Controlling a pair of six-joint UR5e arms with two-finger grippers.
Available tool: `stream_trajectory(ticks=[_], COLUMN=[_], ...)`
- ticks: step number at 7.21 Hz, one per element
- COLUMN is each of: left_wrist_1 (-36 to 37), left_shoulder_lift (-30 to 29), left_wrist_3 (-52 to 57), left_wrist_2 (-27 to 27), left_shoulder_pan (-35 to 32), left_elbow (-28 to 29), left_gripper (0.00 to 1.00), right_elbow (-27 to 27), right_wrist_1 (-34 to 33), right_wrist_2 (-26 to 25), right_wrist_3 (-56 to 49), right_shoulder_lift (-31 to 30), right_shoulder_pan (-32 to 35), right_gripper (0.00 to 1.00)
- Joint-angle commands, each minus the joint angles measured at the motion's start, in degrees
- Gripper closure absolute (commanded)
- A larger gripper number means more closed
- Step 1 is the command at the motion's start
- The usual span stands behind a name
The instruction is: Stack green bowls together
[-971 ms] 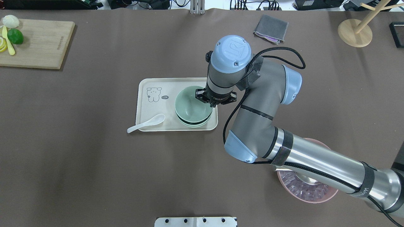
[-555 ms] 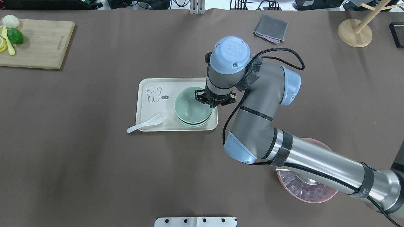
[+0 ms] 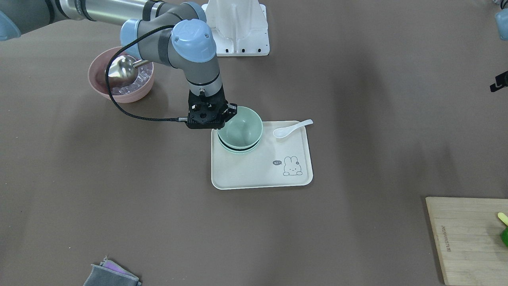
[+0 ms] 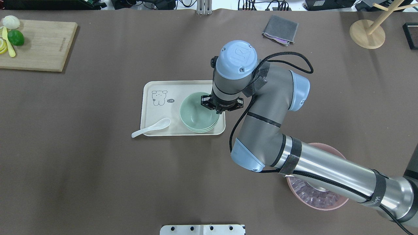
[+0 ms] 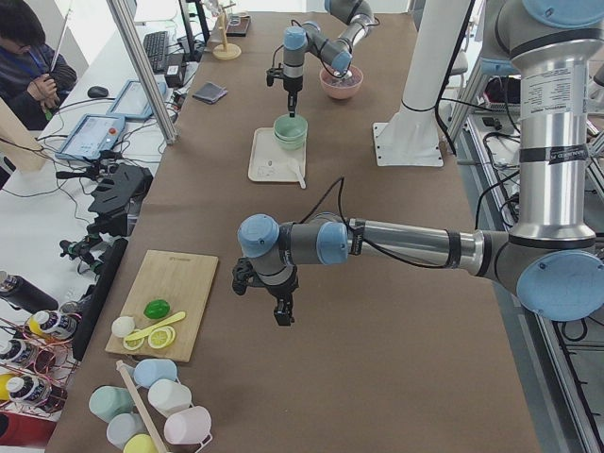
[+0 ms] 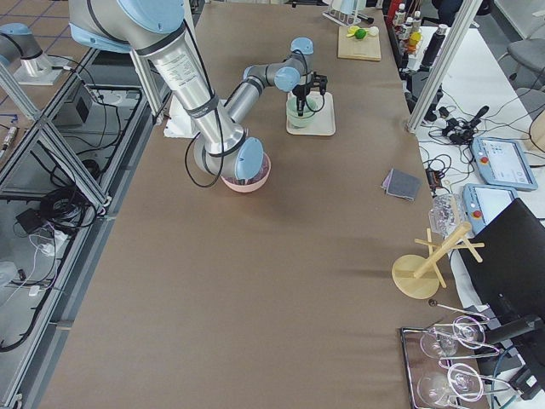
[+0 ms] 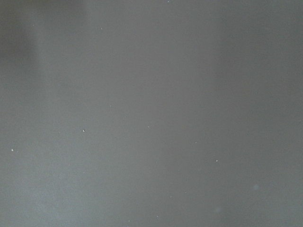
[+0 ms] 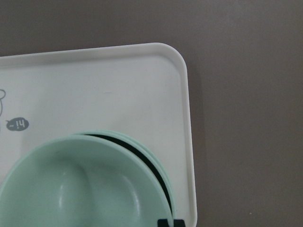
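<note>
The green bowls (image 4: 196, 114) are nested in a stack on the right half of a cream tray (image 4: 183, 86). They also show in the front view (image 3: 240, 127). My right gripper (image 4: 214, 109) is shut on the right rim of the top bowl (image 8: 80, 189), which sits slightly tilted. A dark gap shows between it and the lower bowls' rim (image 8: 142, 146). My left gripper (image 5: 283, 316) hangs over bare table far from the tray. It shows only in the left side view, and it is open.
A white spoon (image 4: 152, 128) lies across the tray's near left edge. A pink bowl with a metal scoop (image 3: 121, 75) stands under my right arm. A cutting board (image 4: 39, 45), a grey cloth (image 4: 280, 29) and a wooden stand (image 4: 367, 32) sit along the far side.
My right gripper has shifted the top bowl slightly toward the tray's near edge. The dark gap under the bowl seen from overhead no longer shows in that view.
</note>
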Motion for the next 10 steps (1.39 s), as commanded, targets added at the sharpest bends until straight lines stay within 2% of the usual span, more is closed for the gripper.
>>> stream_trajectory(ticks=[1,2,6,8,10], left_wrist_1=[-0.09,-0.09,0.00,0.09,0.26], left_shoulder_lift=[0.00,0.00,0.17,1.76,4.04], left_wrist_3=[0.03,0.03,0.03,0.47,4.15], left_wrist_2=[0.09,0.00,0.09,0.44,0.53], left_shoulder_pan=[-0.03,-0.03,-0.11,-4.21,-10.81], left_elbow=[0.00,0.00,0.09,0.00,-0.53], left_gripper=[0.02,0.02,0.02,0.02,0.02], right_elbow=[-0.06,-0.06,0.99,2.83,10.00], right_wrist_1=[0.09,0.09,1.93,1.23,-0.68], right_wrist_2=[-0.75,-2.50,-2.08,0.19,4.76], right_wrist_3=[-0.20,-0.28,-0.11,-1.68,-10.33], right_shoulder_lift=[0.00,0.09,2.11,1.24,-7.41], right_shoulder_pan=[-0.49,-0.67,0.55,4.57,11.41], right_gripper=[0.35,0.00,0.00,0.00,0.00])
